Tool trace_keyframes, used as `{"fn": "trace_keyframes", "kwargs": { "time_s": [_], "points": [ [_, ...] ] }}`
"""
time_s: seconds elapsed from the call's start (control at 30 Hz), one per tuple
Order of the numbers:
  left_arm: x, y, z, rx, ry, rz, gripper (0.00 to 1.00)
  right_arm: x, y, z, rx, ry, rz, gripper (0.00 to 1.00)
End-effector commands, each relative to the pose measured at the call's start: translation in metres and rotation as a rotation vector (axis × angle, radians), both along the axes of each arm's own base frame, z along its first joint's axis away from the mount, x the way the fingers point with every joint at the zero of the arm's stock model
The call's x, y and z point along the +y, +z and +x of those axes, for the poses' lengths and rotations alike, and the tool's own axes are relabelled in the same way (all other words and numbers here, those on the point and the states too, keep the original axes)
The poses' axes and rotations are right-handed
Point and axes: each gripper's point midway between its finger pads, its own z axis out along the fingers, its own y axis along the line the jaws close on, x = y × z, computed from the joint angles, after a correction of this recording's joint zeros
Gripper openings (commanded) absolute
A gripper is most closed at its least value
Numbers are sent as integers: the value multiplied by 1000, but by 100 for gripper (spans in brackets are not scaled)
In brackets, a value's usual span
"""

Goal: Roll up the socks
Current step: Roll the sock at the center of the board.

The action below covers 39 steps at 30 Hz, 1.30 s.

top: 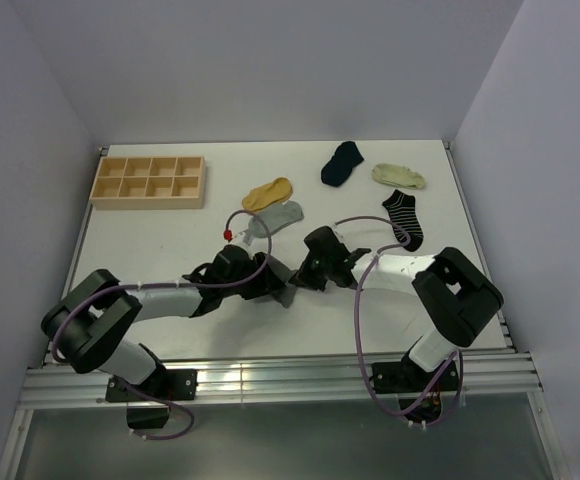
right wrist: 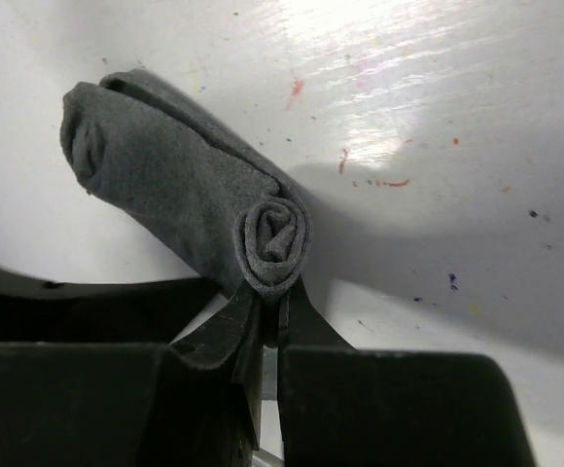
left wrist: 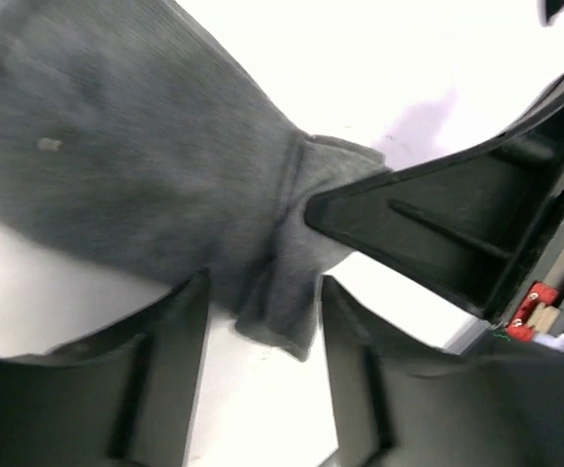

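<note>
Object: dark grey soft fabric sock (right wrist: pixel 165 185), rolled, lying on the white table (right wrist: pixel 438 117) between both arms | Right: right gripper (right wrist: pixel 267 316), jaws closed, pinching the roll's spiral end | Left: left gripper (left wrist: pixel 263 321), jaws parted, the sock's loose edge between them

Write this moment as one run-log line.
left gripper: open | right gripper: shut on dark grey sock, rolled end
</note>
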Motion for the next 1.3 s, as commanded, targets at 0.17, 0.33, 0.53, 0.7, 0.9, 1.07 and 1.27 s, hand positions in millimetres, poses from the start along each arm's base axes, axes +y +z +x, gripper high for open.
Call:
{"fn": "trace_keyframes", "kwargs": {
  "time_s": [0.17,0.33,0.53,0.7,0.9,1.07,1.27],
  "points": [
    [6,34,6,-363,1,372,61,-14,-2,-1,59,17,-141,0],
    [-14,45,-5,-505,-45,469,62,-11,-3,-3,85,28,-146,0],
    [-31,39,-11,-596,-92,586,62,-9,-5,-4,101,41,-142,0],
    [-40,28,-16,-623,-132,644,60,-8,-6,-4,105,45,-145,0],
    [-43,14,-20,-632,-166,700,57,-7,-6,-5,109,49,-140,0],
    [-44,2,-22,-627,-190,733,53,-5,-8,-5,117,50,-136,0],
    [-41,-18,-27,-597,-210,773,37,-4,-7,-6,123,50,-129,0]
  ]
}}
